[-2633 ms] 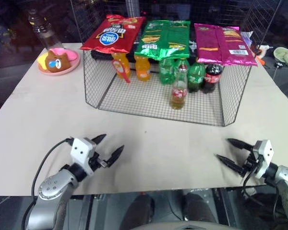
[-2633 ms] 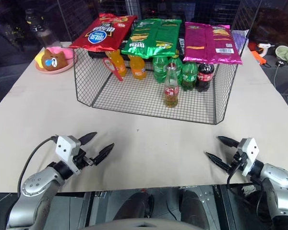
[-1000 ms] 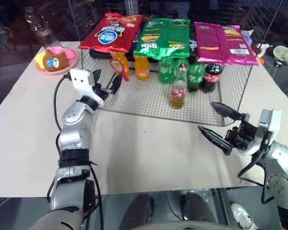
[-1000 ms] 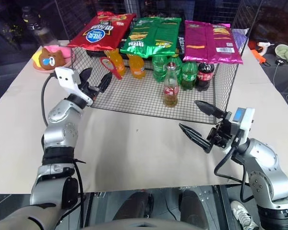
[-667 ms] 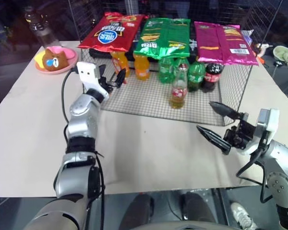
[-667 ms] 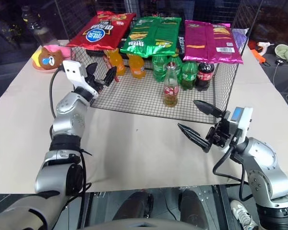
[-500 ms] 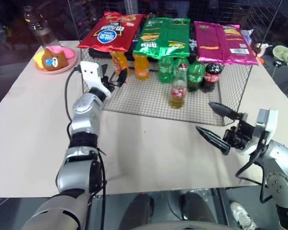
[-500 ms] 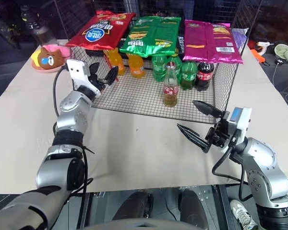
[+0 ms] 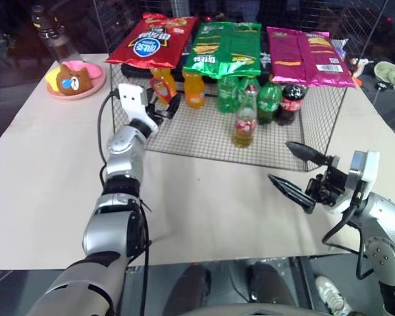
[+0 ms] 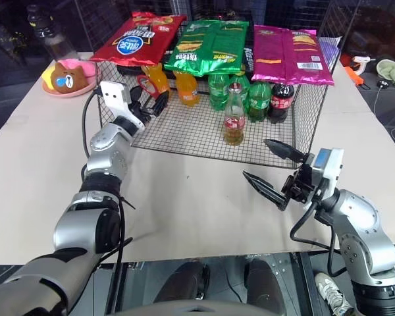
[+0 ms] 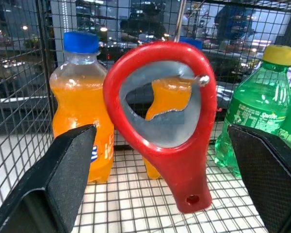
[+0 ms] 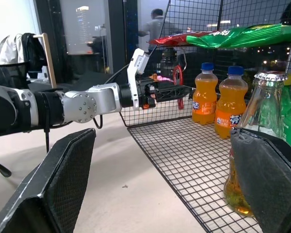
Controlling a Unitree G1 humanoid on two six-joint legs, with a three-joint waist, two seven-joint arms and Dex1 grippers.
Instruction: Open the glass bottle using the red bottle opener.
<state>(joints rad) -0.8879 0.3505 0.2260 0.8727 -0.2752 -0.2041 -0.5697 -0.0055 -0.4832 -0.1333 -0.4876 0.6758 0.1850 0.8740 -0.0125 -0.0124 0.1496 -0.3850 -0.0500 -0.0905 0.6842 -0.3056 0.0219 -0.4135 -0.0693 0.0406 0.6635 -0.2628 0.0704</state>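
Red plastic is catching the eye: the small flat red bottle opener point(image 11: 167, 116), with its round ring head uppermost and short handle pointing down, is hanging inside the black wire-mesh rack point(image 9: 204, 141) on the pale desk point(image 9: 46, 164). It is being framed by the left pincer point(image 9: 163, 105), whose two black fingers are standing wide apart on either side of it without touching it. Behind the opener, two orange plastic soda bottles point(image 11: 82, 102) with blue caps are standing, with green plastic bottles point(image 11: 257, 107) to one side.

Nearer the middle of the rack, the small clear glass bottle of amber drink point(image 9: 245, 122), with its red-and-white label and silver crown cap, is standing upright and is being left untouched. Crisp bags in red point(image 9: 151, 39), green point(image 9: 227, 46) and magenta point(image 9: 306, 49) are lying across the rack's top.

The right pincer point(image 9: 299, 171) is being held above the desk in front of the rack, also wide open and empty, well apart from the bottle.

The task is judged to be at its start: the opener is not yet being gripped, the cap is sitting on the bottle, and the grasping, carrying and prying are all left to be done.
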